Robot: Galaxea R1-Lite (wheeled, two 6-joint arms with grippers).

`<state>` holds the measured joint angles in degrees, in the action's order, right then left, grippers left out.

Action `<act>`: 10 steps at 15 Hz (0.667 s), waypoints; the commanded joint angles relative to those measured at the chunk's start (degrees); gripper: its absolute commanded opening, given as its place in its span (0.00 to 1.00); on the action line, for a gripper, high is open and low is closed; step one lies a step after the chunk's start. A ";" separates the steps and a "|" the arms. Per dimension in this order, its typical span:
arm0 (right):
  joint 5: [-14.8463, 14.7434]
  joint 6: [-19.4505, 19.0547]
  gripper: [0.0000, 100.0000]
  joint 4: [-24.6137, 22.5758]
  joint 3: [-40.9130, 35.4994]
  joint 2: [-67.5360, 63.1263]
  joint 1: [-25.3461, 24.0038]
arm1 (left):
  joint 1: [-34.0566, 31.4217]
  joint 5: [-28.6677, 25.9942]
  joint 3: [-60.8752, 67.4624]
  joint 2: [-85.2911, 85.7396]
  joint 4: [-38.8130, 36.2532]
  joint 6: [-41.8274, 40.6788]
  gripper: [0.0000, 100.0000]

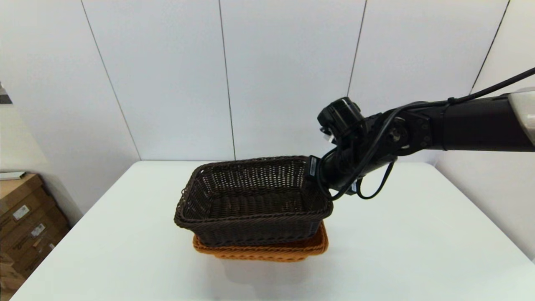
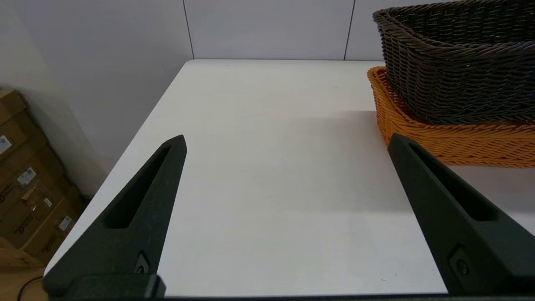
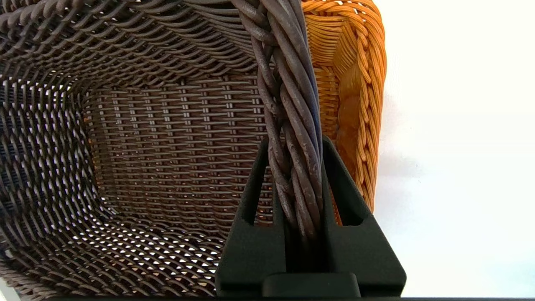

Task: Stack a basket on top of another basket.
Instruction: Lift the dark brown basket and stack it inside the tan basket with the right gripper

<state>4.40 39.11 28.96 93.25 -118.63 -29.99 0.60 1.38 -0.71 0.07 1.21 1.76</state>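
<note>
two black fingers of the right gripper point(image 3: 294, 167) pinch the rolled rim of the dark brown rectangular woven wicker basket point(image 1: 250, 198), which sits partly nested in the orange-tan rectangular wicker basket point(image 1: 267, 248) near the white desk's point(image 1: 418, 242) middle. placement looks nearly done; next comes settling and letting go. the left gripper point(image 2: 288, 146) hovers spread by the left edge. grey wall panels point(image 1: 284, 71) stand behind, cardboard boxes point(image 1: 25, 217) left.
</note>
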 commanded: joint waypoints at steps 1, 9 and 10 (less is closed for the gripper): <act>-1.85 0.27 0.00 0.13 0.01 -0.38 0.02 | -0.07 0.03 0.00 0.01 0.02 0.00 1.00; -2.82 0.27 0.00 -3.48 -0.52 -0.99 0.19 | 0.02 0.03 0.00 0.01 0.02 0.00 1.00; -2.91 0.36 0.00 -4.27 -0.52 -0.90 0.19 | 0.02 0.03 0.00 0.01 0.02 0.00 1.00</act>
<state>1.54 39.19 25.05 92.72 -119.59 -29.77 0.60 1.37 -0.71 0.07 1.23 1.73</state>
